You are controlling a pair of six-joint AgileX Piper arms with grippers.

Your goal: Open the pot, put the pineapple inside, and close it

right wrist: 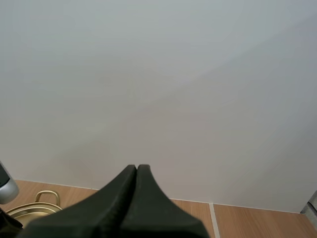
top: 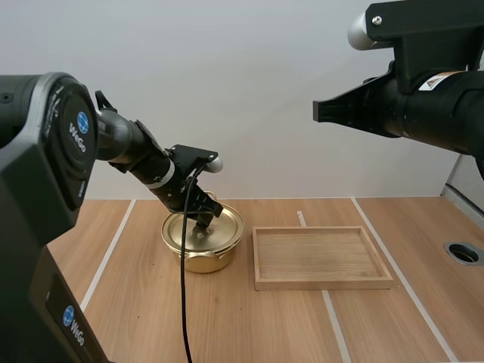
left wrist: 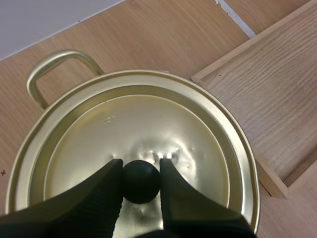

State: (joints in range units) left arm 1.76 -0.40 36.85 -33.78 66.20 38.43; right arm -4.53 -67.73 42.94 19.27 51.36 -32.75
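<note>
Left tool (left wrist: 141, 167) clamped on knob (left wrist: 141, 183) of lid (left wrist: 148, 124). Lid back on pot (top: 203, 246). Pot on table (top: 249, 325), beside tray (top: 321, 283). Right tool (right wrist: 137, 171) fingers together, raised. Letting go of knob still left.

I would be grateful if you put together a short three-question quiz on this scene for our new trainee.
1. True or false: the lid lies off the gold pot.
2. Fill in: in the high view, the wooden tray lies to the pot's ___.
3. The left gripper pinches: A) nothing; B) the lid's black knob; C) the tray's rim.
Key: 1 false; 2 right; 3 B.
</note>
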